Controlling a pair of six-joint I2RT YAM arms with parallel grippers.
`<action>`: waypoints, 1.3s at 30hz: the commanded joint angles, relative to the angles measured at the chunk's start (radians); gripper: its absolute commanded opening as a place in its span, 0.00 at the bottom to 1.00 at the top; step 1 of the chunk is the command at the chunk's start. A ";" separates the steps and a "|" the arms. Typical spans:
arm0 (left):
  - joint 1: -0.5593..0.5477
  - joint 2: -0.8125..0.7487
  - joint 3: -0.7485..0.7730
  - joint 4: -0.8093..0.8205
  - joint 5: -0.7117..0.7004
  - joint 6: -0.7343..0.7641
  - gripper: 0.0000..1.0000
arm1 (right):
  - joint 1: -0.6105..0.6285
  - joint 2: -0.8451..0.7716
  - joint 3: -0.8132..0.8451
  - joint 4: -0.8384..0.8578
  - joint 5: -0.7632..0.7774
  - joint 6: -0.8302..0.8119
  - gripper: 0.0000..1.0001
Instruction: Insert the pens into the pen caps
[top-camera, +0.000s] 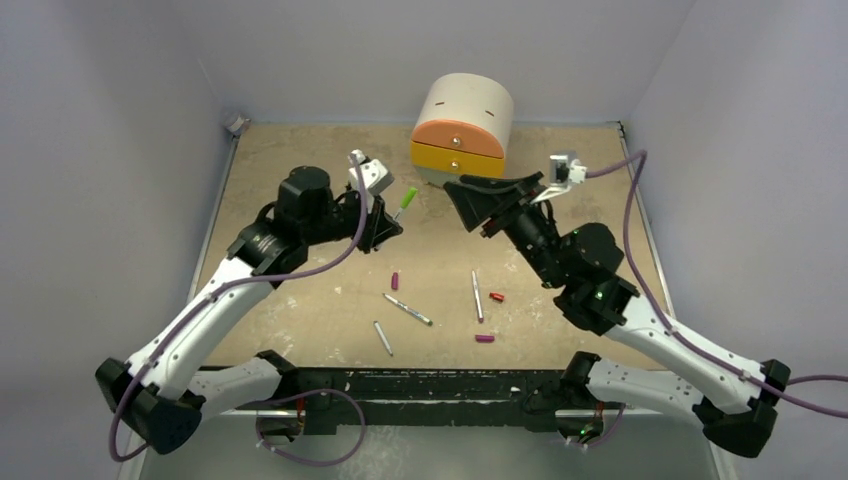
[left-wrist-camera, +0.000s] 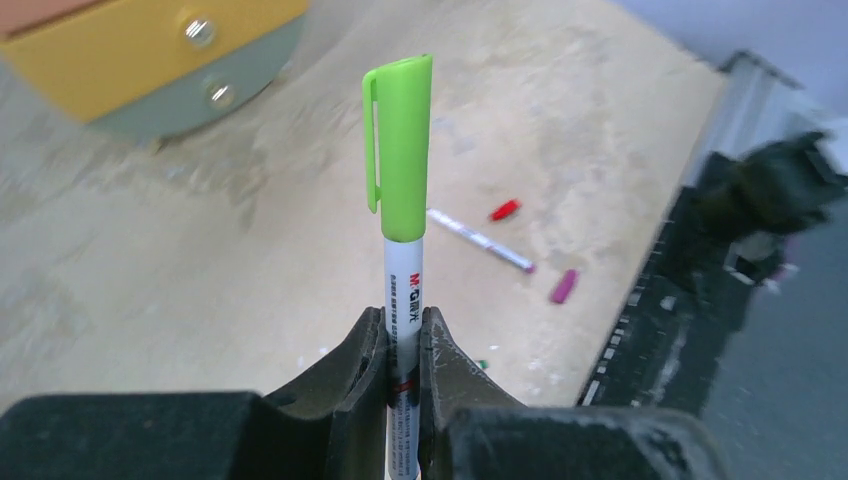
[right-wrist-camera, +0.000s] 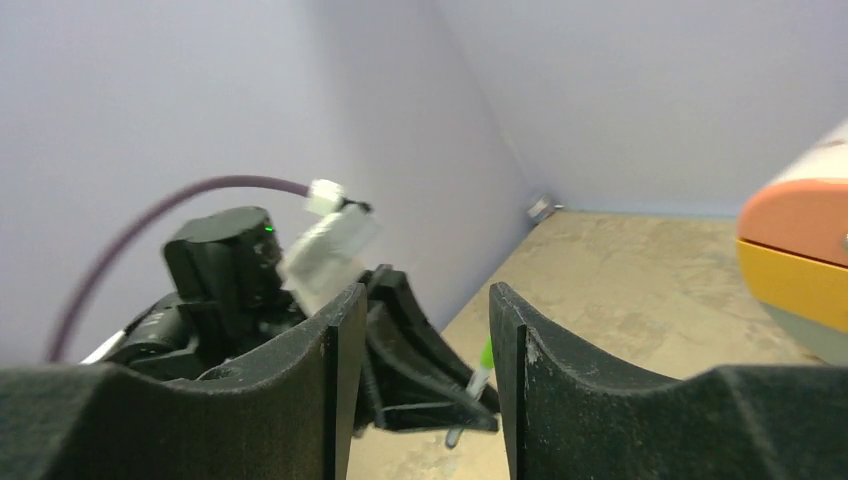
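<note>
My left gripper (top-camera: 388, 222) is shut on a white-barrelled pen (left-wrist-camera: 403, 290) that wears the green cap (left-wrist-camera: 400, 150); it holds the pen above the table, cap end outward (top-camera: 407, 200). My right gripper (top-camera: 468, 205) is open and empty, raised and facing the left gripper across a gap; through its jaws (right-wrist-camera: 428, 310) I see the capped pen (right-wrist-camera: 482, 365). Three uncapped pens lie on the table (top-camera: 407, 309), (top-camera: 477, 295), (top-camera: 383, 338). Loose caps lie near them: magenta (top-camera: 395, 281), red (top-camera: 497, 297), magenta (top-camera: 484, 339).
A rounded drawer unit (top-camera: 462, 130) with orange and yellow drawer fronts stands at the back middle, just behind both grippers. Grey walls close the table on three sides. A black rail (top-camera: 430, 385) runs along the near edge.
</note>
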 joint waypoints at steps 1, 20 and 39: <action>0.006 0.142 0.067 -0.106 -0.361 -0.023 0.00 | -0.003 -0.088 -0.077 -0.047 0.172 0.015 0.50; 0.121 0.580 0.105 -0.158 -0.828 -0.295 0.00 | -0.005 -0.095 -0.193 -0.210 0.190 0.073 0.49; 0.138 0.696 0.065 -0.094 -0.772 -0.365 0.09 | -0.004 -0.038 -0.169 -0.248 0.187 0.021 0.52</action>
